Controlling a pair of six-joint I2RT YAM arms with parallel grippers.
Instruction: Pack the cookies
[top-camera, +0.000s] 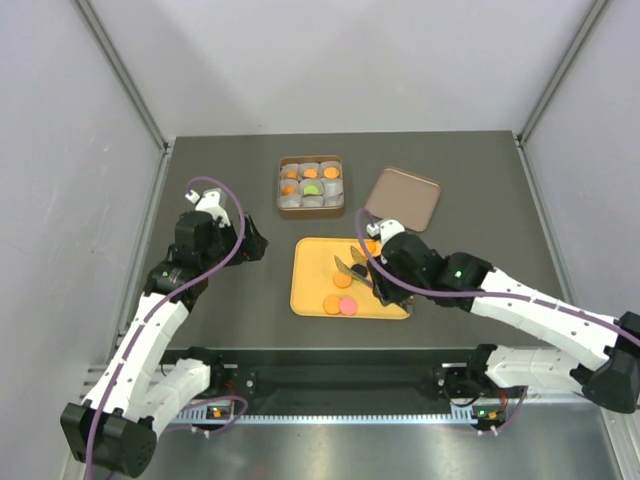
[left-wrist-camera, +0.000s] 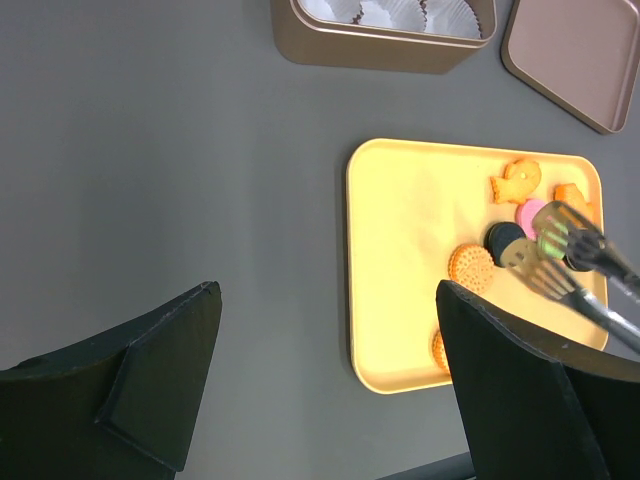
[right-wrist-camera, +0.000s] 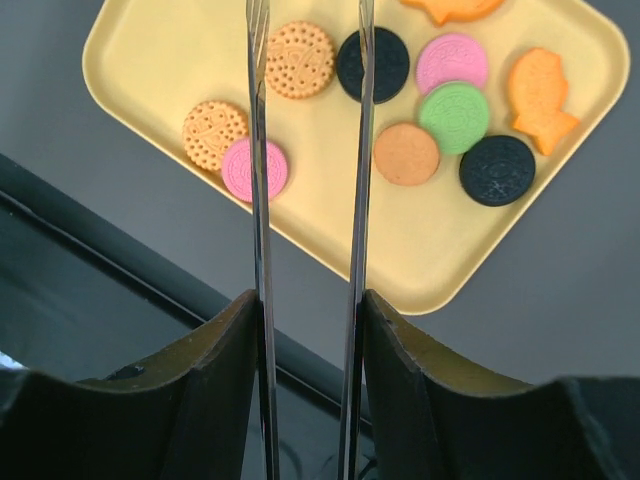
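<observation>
1. Right now you are looking down at a dark table (top-camera: 480, 200), which is carrying everything else.
2. A yellow tray (top-camera: 315, 270) is lying near the table's middle, closer to the arm bases than the other containers.
3. A brown tin (top-camera: 281, 186) is sitting behind the tray, showing white paper cups (left-wrist-camera: 385, 12) inside. A brown lid (top-camera: 403, 197) is lying just beside it on the right.
4. Your left gripper (left-wrist-camera: 325, 300) is hovering over bare table to the left of the tray, with its fingers standing wide apart and gripping nothing.
5. Your right gripper (right-wrist-camera: 307, 300) is hanging over the tray's right side, with its fingers clamping a pair of metal tongs (right-wrist-camera: 258, 200).
6. The tongs' two arms are standing apart and reaching out above the tray. You cannot tell whether the tips are touching anything.
7. Most of the cookies (right-wrist-camera: 302, 58) are lying loose on the tray: orange, pink, black and green rounds, plus orange fish shapes. Several more are sitting in the tin's cups, mostly orange with one green.
</observation>
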